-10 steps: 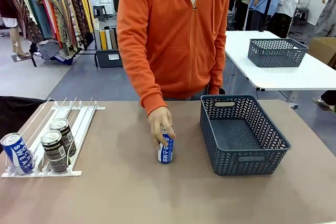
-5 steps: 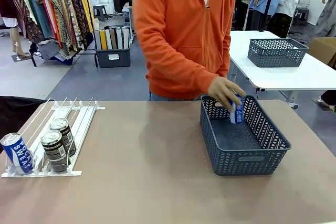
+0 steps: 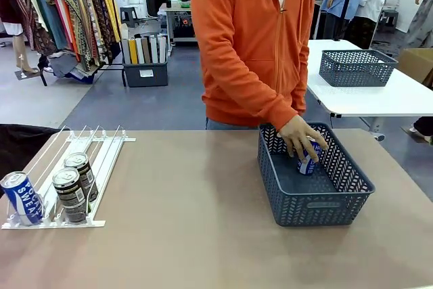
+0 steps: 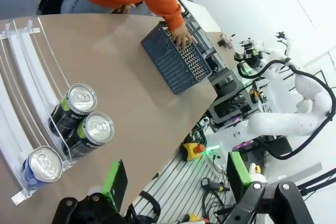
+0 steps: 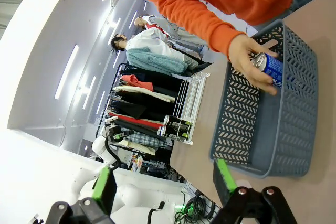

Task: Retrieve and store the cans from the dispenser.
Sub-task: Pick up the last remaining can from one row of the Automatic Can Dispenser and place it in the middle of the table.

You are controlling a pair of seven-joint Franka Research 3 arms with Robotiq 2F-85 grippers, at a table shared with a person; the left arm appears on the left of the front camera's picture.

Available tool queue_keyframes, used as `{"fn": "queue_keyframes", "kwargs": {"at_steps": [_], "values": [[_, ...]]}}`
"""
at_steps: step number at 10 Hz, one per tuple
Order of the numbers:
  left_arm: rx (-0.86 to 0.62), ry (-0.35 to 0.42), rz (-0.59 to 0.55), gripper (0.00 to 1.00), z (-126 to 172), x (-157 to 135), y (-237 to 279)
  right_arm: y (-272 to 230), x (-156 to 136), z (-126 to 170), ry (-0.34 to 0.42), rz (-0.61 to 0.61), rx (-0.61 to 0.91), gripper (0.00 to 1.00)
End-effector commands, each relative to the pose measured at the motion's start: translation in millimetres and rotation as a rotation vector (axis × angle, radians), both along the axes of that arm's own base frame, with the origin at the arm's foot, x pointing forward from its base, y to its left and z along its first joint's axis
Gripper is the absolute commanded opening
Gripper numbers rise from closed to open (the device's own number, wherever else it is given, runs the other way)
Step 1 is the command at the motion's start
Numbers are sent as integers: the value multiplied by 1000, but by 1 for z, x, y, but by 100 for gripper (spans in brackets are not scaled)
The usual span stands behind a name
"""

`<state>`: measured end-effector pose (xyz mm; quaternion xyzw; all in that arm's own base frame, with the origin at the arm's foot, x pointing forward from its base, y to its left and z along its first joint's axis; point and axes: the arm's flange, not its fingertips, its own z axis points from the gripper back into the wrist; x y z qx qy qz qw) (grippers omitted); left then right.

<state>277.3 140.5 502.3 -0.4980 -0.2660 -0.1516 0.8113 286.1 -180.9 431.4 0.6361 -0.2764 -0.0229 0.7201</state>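
Three cans [image 3: 70, 194] stand near-upright at the stopper end of the dispenser [image 3: 101, 139] on the left of the worktop [image 3: 183, 235], silver tops facing the wide-open left claw [image 4: 176, 182] above them, well apart from the spread right claw [image 5: 165, 192] near the basket [image 3: 318, 208], where a person's hand [image 3: 301, 137] holds a blue can [image 3: 306, 164].

Mostly matt surfaces on my screens, with shine on the can tops.
The cans [image 4: 98, 128] show bright metal tops and glossy printed sides. The dispenser [image 3: 95, 223] looks like smooth white plastic, the basket [image 3: 318, 204] is matt grey lattice plastic, the worktop [image 3: 183, 235] is matt tan, and the person's sleeve [image 3: 250, 79] is soft orange cloth.
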Motion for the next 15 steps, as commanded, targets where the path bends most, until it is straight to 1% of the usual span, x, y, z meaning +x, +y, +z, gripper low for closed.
{"fn": "queue_keyframes", "kwargs": {"at_steps": [1,2,3,4,5,6,7,8,9,10,11,12,15], "values": [[-16,-25,-8,100,0,2,0,-1,1,3,-14,1,0,100],[-16,-25,-8,100,0,2,0,-1,1,3,-14,1,0,100],[-2,0,1,100,-1,1,0,-1,1,3,-14,1,0,100],[168,105,84,100,11,2,-14,-1,1,3,-14,1,0,100],[369,214,269,100,26,5,-29,-1,1,3,-14,1,0,100],[595,210,340,100,44,3,-50,-1,1,3,-14,1,0,100],[822,195,414,100,48,5,-69,-1,1,3,-14,1,0,100],[997,176,383,100,49,4,-85,-1,1,3,-14,1,0,100],[1076,135,374,100,48,8,-96,-1,1,3,-14,1,0,100],[1159,145,376,100,45,14,-104,-1,1,3,-14,1,0,100],[1138,143,375,100,45,18,-108,-1,1,3,-14,1,0,100],[978,58,397,100,62,11,-104,-1,1,3,-14,1,0,100],[978,58,397,100,62,11,-104,-1,1,3,-14,1,0,100]]}}
